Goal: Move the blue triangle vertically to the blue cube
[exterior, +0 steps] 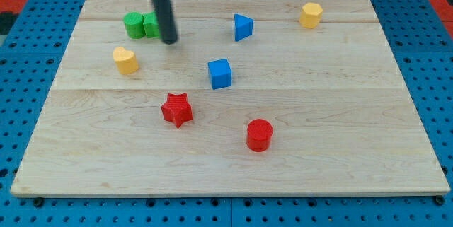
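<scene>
The blue triangle (243, 27) lies near the view's top, right of centre. The blue cube (220, 73) sits below it and slightly to the left, a short gap apart. My tip (170, 41) rests on the board well to the left of the blue triangle, just right of the green blocks. It touches neither blue block.
Two green blocks (141, 25) sit side by side at the top left. A yellow heart (126, 60) lies at the left. A red star (177, 109) and a red cylinder (259, 134) lie lower down. A yellow hexagon (310, 15) is at the top right.
</scene>
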Controlling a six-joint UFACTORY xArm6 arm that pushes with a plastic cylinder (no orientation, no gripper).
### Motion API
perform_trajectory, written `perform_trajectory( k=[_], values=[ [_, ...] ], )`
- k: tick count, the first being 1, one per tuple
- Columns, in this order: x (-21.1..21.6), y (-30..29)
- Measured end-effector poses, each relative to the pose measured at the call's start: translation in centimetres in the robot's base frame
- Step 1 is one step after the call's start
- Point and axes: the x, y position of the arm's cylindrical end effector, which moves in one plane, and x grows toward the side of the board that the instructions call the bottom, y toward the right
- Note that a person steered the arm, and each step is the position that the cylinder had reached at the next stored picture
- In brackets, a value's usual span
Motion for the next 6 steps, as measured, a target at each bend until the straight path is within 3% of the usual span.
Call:
perform_trajectory(
  k=[2, 3, 4, 6],
  values=[
    [-0.2, 17.3],
    [-3.4, 15.6],
    [-4.1, 10.0],
    [-6.0, 5.3]
  ],
)
